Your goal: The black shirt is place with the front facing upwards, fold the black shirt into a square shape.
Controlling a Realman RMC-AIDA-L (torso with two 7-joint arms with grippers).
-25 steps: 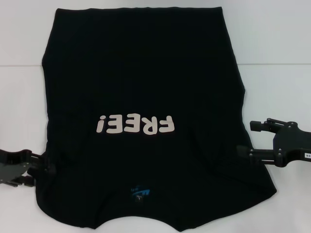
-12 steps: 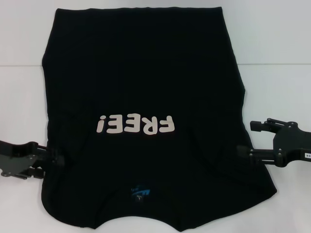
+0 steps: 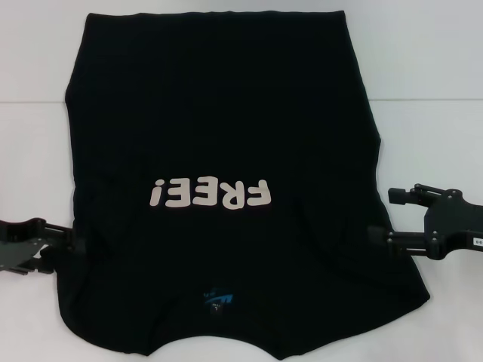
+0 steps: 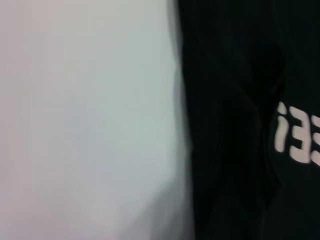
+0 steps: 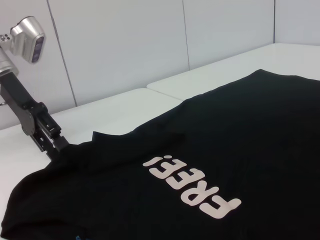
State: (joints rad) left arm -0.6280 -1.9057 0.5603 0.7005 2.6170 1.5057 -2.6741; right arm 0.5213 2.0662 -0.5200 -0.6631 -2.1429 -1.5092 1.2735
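Black shirt (image 3: 219, 151): lying flat, front up, unfolded.
Left pincer (image 3: 75, 243): pulling back from sleeve edge; closure unclear.
Right pincer (image 3: 381, 215): waiting apart beside the other sleeve.

white table (image 3: 430, 121), black shirt (image 3: 219, 113) spread flat

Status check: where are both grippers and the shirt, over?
Left gripper at shirt's left edge, right gripper at right edge. Shirt flat, front up, unfolded. Nothing in the way.

The black shirt (image 3: 219, 113) bears white "FREE!" lettering (image 3: 210, 194) and a blue neck label (image 3: 219, 300).
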